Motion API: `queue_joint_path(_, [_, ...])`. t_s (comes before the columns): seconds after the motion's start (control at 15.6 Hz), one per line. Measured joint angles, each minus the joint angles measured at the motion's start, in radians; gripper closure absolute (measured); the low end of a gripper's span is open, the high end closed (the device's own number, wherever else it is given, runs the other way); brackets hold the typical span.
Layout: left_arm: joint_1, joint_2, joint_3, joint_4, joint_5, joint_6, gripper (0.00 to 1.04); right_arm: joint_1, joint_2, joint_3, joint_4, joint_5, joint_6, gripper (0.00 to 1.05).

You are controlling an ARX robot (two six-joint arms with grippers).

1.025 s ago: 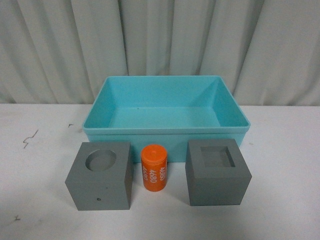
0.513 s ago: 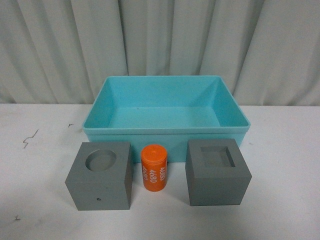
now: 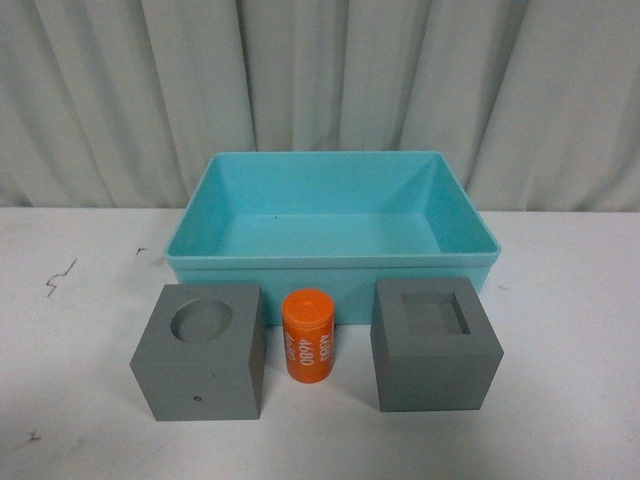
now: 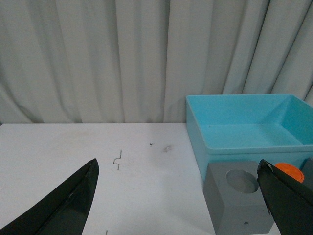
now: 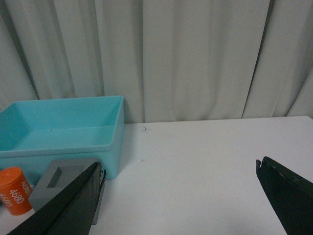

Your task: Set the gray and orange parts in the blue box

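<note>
"Three parts and one bin. Where do they lie?"

"The blue box (image 3: 330, 259) stands at the far middle of the white table (image 3: 570, 300). Just near of it is a row: the round-recess gray cube (image 3: 200, 355) on the left, the square-recess gray cube (image 3: 435, 350) on the right, and the orange cylinder (image 3: 309, 340) upright between them, touching neither."

"And your hands?"

"My left gripper (image 4: 177, 165) hangs left of the round-recess gray cube, fingers spread wide, gripping nothing. My right gripper (image 5: 179, 165) gapes the same way, right of the square-recess gray cube, over bare table."
</note>
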Motion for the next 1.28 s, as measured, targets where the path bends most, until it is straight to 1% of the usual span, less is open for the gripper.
queue_joint_path(1.28, [0.000, 0.000, 0.000, 0.000, 0.000, 0.000, 0.07, 0.000, 0.000, 0.000, 0.000, 0.000, 0.000, 0.06])
